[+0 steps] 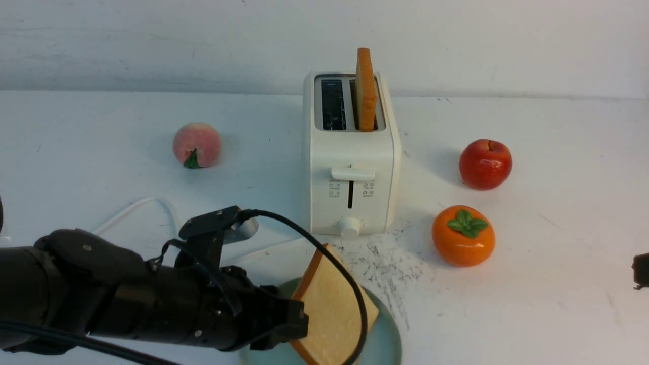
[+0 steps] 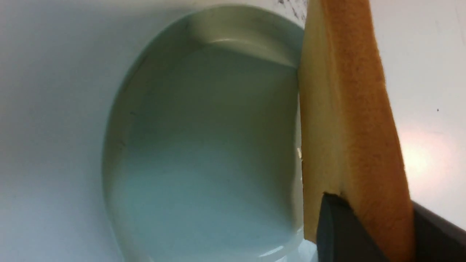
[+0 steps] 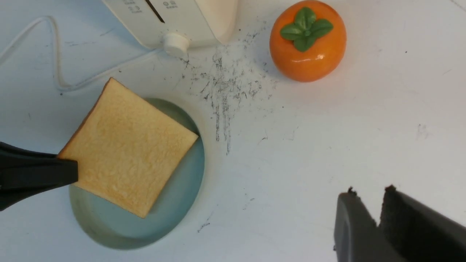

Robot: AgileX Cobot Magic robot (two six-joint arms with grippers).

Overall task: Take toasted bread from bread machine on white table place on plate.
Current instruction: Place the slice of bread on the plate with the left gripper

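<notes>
One slice of toasted bread (image 1: 366,91) stands upright in the right slot of the cream bread machine (image 1: 352,172); its left slot is empty. The other slice (image 1: 334,304) hangs tilted over the pale blue-green plate (image 1: 385,344) at the near edge of the white table (image 1: 557,228). My left gripper (image 1: 299,319) is opening around that slice's corner, a black finger on each face (image 2: 371,203). In the right wrist view this slice (image 3: 127,149) covers much of the plate (image 3: 174,203). My right gripper (image 3: 369,191) hovers over bare table, narrowly open and holding nothing.
A peach (image 1: 196,144) lies left of the toaster. A red apple (image 1: 485,163) and an orange persimmon (image 1: 463,235) sit to its right. The toaster's white cord (image 1: 137,205) loops behind my left arm. Dark scratch marks (image 1: 385,258) lie in front of the toaster.
</notes>
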